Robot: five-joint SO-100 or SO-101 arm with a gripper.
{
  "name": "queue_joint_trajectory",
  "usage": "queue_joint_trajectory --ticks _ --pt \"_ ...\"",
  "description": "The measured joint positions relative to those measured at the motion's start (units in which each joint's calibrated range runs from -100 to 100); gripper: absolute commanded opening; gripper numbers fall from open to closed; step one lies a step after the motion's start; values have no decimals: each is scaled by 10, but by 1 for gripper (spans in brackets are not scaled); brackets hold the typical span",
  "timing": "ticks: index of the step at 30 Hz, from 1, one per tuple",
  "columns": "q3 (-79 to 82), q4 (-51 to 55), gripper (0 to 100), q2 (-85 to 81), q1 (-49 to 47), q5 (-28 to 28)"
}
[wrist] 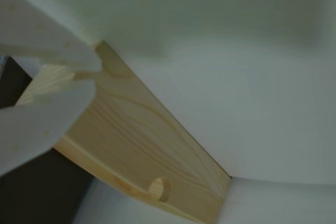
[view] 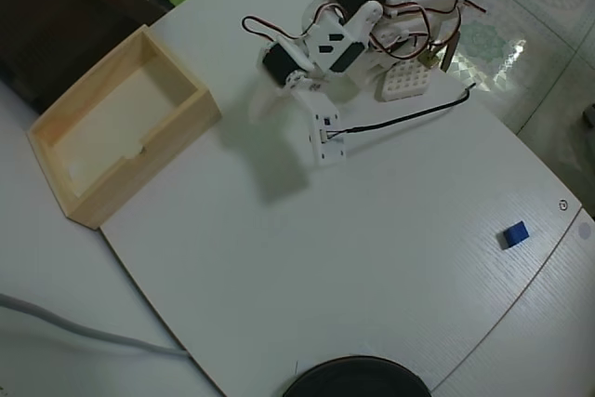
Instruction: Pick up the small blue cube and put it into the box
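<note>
- Nearest us in the wrist view, the gripper hangs beside the box; its fingers look nearly together and empty.
- We count one box.
- Well apart from the box lies one small blue cube, on the table near its edge.
- We judge it light, rigid, slightly slippery; pinch two opposite flat sides.

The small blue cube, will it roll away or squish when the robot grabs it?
Probably neither. The small blue cube has flat faces and sits flat on the table, so it should slide, not roll. It looks solid, likely stiff. Being tiny, it is probably light and might skid if nudged off-centre.
</note>
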Motion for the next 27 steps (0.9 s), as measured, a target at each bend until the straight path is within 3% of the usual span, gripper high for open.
queue_joint_trajectory --ticks 12,27 --pt "-15 0 9 0 0 0" --pt "-277 69 9 14 -79 47"
